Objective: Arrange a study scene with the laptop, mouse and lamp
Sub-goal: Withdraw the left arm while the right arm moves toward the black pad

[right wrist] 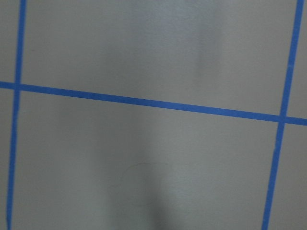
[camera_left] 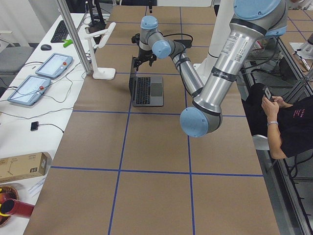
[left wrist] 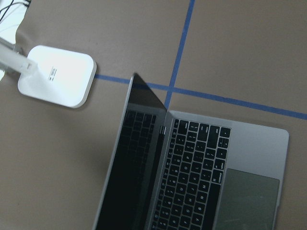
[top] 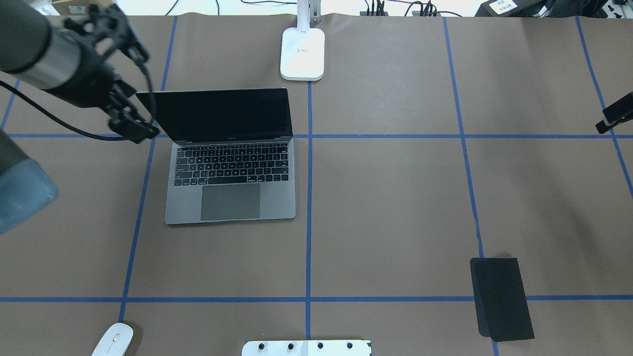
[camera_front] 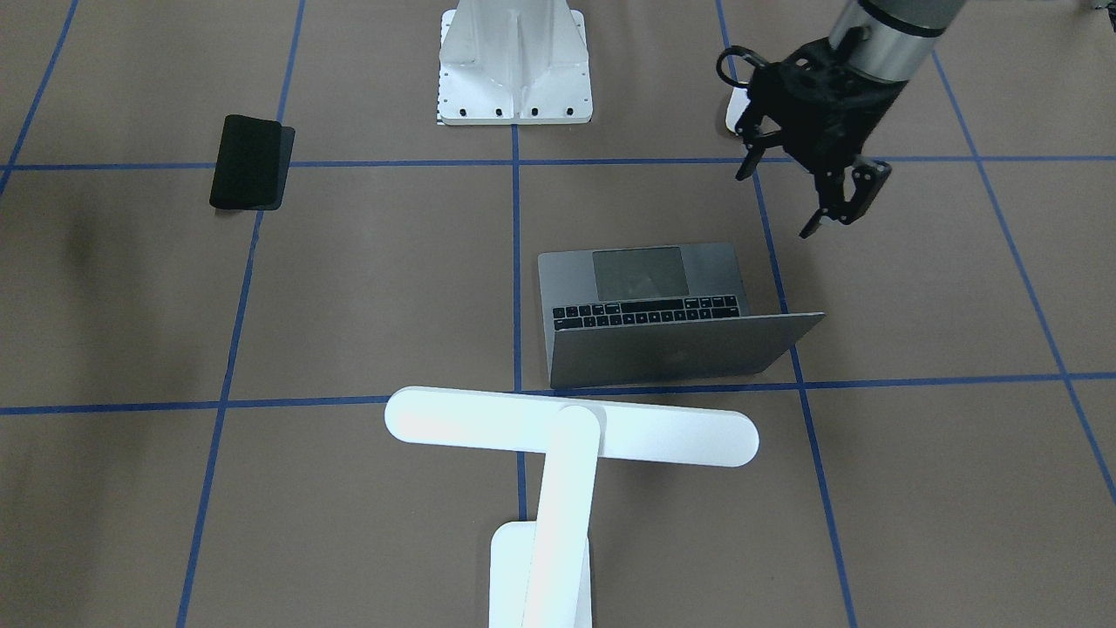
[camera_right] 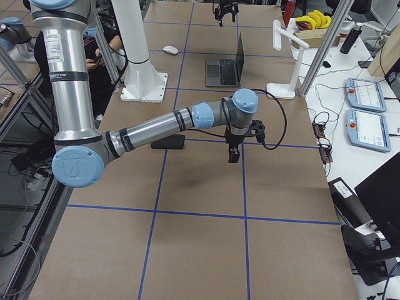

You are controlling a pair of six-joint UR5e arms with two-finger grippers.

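Laptop (top: pixel 230 180) stands open; left gripper (camera_front: pixel 778 199), released, hovers at its ten o'clock. Mouse (top: pixel 113 340), at seven, likely next. Right gripper (camera_right: pixel 232 154): open, empty.

Mouse (top: pixel 113 340) clipped at overhead's bottom edge, right end effector (top: pixel 613 117) mostly beyond its right edge

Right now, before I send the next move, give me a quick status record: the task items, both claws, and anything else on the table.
laptop: open, on the robot's left half of the table
lamp: standing at the far edge, beyond the laptop, base apart from it
mouse: near edge, left side, nothing touching it
left claw: open, empty, hovering at the laptop's far left corner
right claw: over bare table on the right; open
other: black mat near right; white pedestal at near edge, centre
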